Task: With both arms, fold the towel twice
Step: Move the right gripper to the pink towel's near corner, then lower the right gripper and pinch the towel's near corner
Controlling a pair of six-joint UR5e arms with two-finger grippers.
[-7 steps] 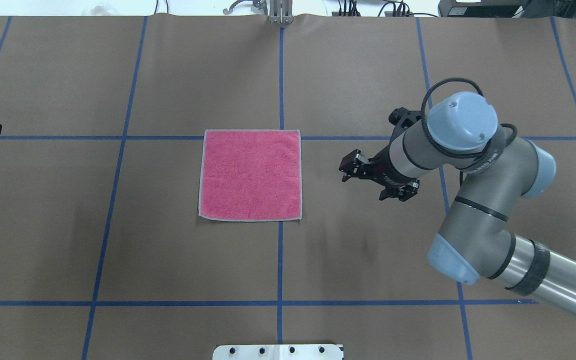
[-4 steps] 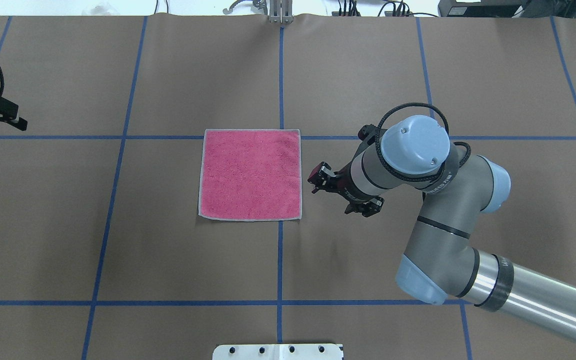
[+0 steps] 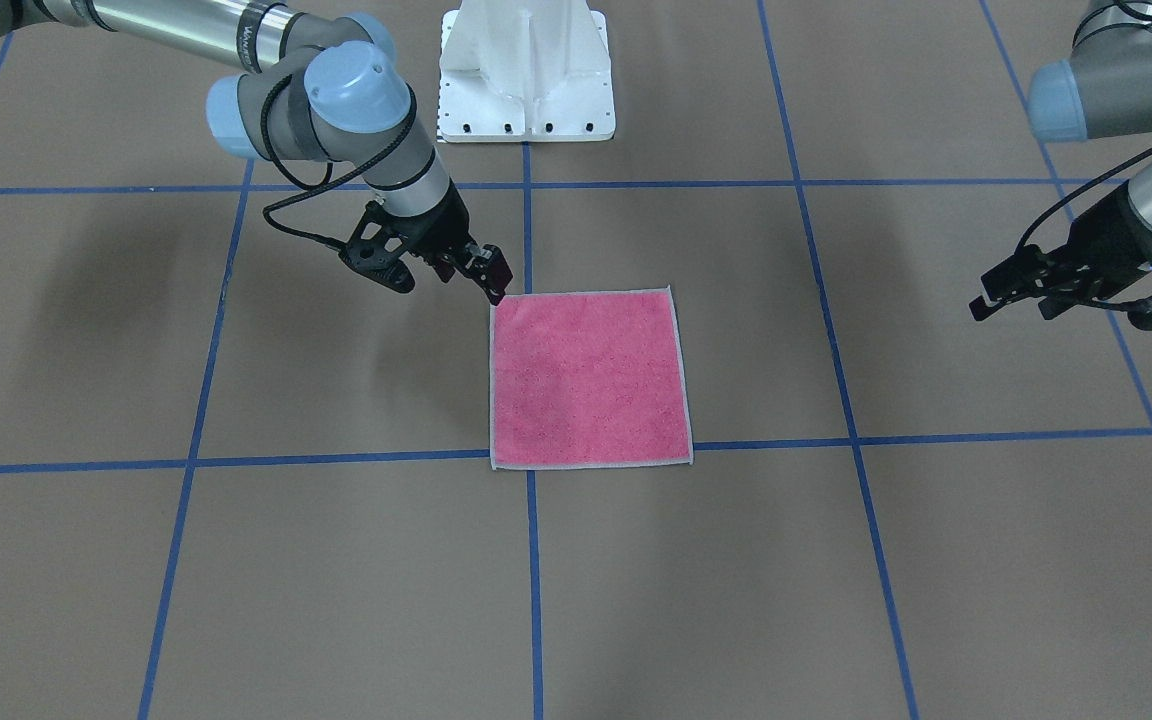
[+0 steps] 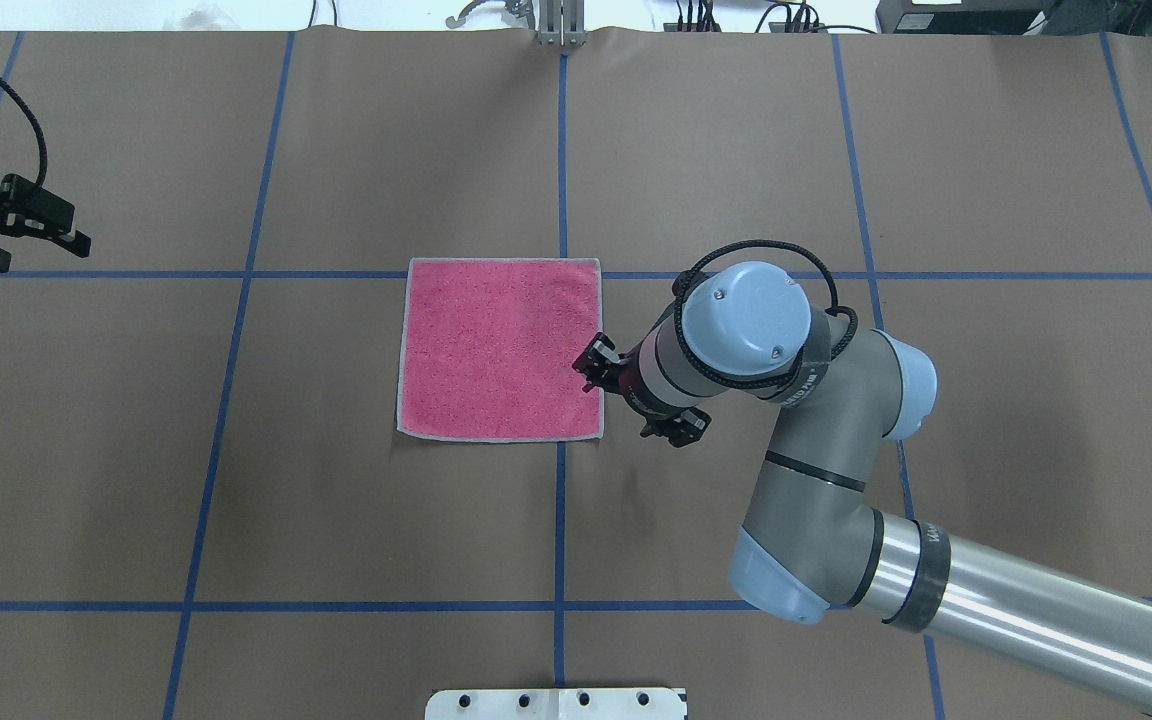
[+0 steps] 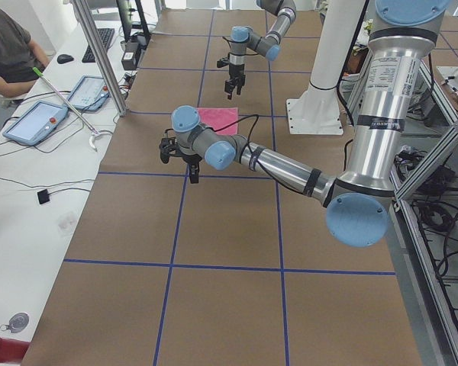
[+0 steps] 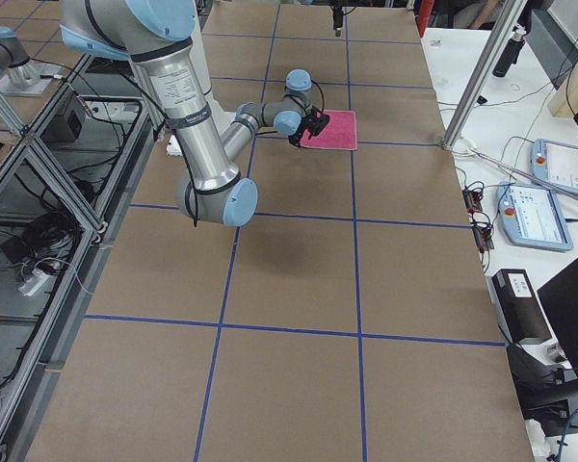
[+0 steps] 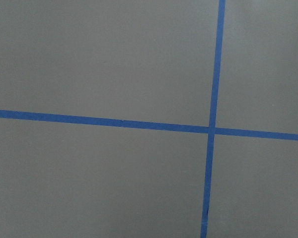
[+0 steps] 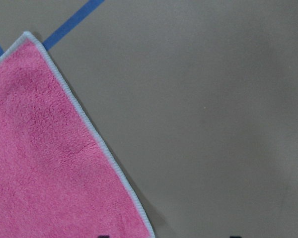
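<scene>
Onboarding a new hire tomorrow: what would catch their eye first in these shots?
The pink towel stands out at once, lying flat and unfolded in the middle of the brown table. The right gripper is poised open at the towel's edge on the robot's right. The left gripper hangs open far off to the left, well clear of the cloth.

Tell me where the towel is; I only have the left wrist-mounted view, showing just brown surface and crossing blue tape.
Observer: The towel lies flat and unfolded, pink face up, in the middle of the table.
Operator: Is either arm at it?
Observer: The right gripper is at the towel's edge on the robot's right, jaws open.
Operator: And the left?
Observer: The left gripper hangs well off to the towel's other side, holding nothing.
</scene>
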